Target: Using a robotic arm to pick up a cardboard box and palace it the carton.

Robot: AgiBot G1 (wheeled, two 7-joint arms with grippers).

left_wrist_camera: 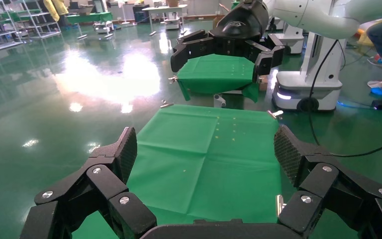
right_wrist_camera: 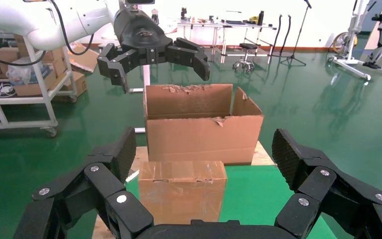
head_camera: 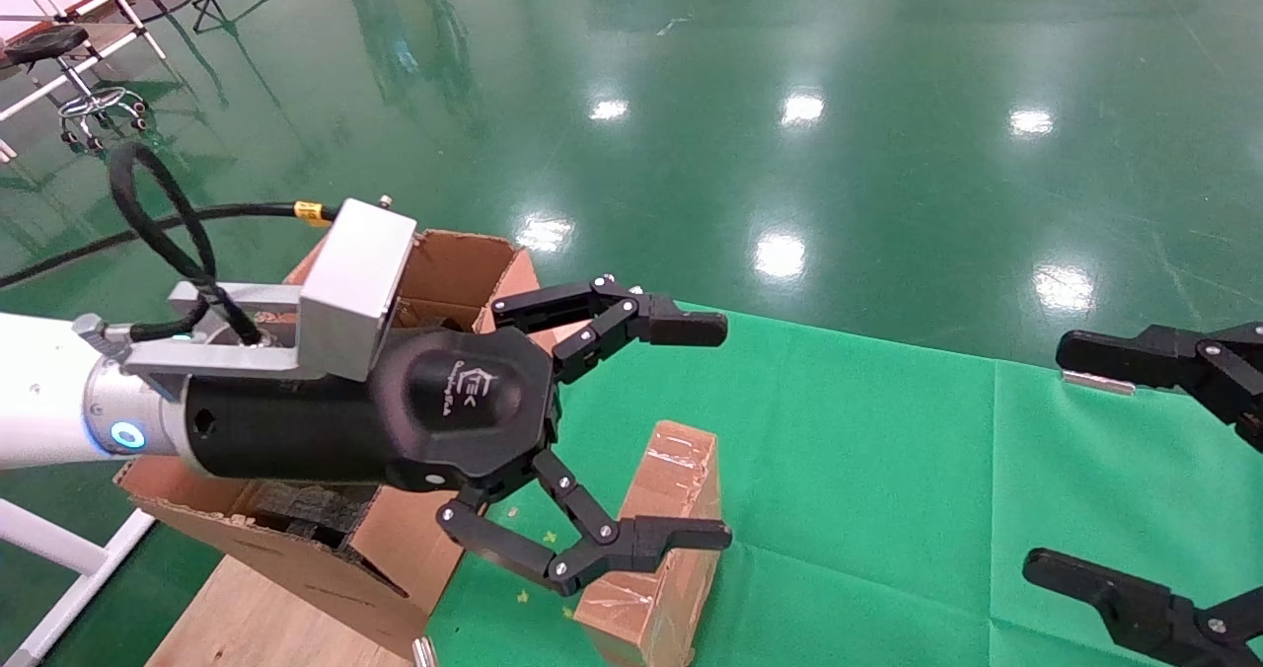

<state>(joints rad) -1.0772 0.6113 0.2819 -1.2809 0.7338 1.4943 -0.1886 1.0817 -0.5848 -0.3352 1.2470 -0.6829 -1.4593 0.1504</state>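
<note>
The small taped cardboard box (head_camera: 681, 470) lies on the green cloth, also in the right wrist view (right_wrist_camera: 181, 191). The large flapped carton (head_camera: 454, 272) stands just behind it at the table's left end, its ragged edge in the right wrist view (right_wrist_camera: 201, 134); black foam (head_camera: 296, 509) shows inside. My left gripper (head_camera: 727, 432), on the white arm, is open and empty, raised above the box beside the carton; the right wrist view (right_wrist_camera: 151, 52) shows it too. The box does not show between its own fingers (left_wrist_camera: 206, 149). My right gripper (head_camera: 1046, 460) is open and empty at the right, facing the box (right_wrist_camera: 204, 149).
The green cloth (head_camera: 888, 450) covers the table. A wooden board (head_camera: 257, 608) lies under the carton. The green floor lies beyond the table's far edge, with a stool (head_camera: 49, 45) far left. The left wrist view shows my right gripper (left_wrist_camera: 224, 47) and a white robot base (left_wrist_camera: 303, 89).
</note>
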